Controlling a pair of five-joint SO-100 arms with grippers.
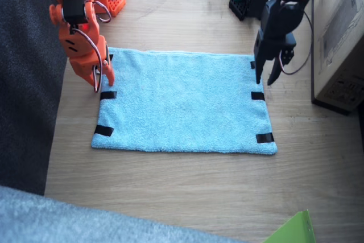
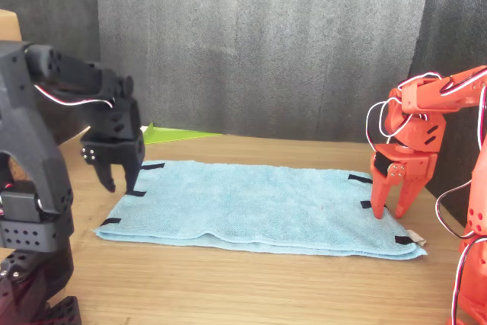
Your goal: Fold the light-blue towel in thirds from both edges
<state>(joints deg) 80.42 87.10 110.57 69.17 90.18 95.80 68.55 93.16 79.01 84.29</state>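
Lying flat and unfolded on the pale wooden table [image 1: 170, 192]: rectangular light-blue fluffy terry towel [image 1: 182, 103]. Soft, limp, light; likely to sag, so best pinched at the black-taped short edges [image 1: 258, 96]. Orange right gripper [image 1: 101, 81] and black left gripper [image 1: 266, 75] both parted, empty, poised over opposite edges.

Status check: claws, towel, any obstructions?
Left claw open above towel's short edge. Right claw open at opposite edge. Towel flat, unfolded. Nothing in the way.
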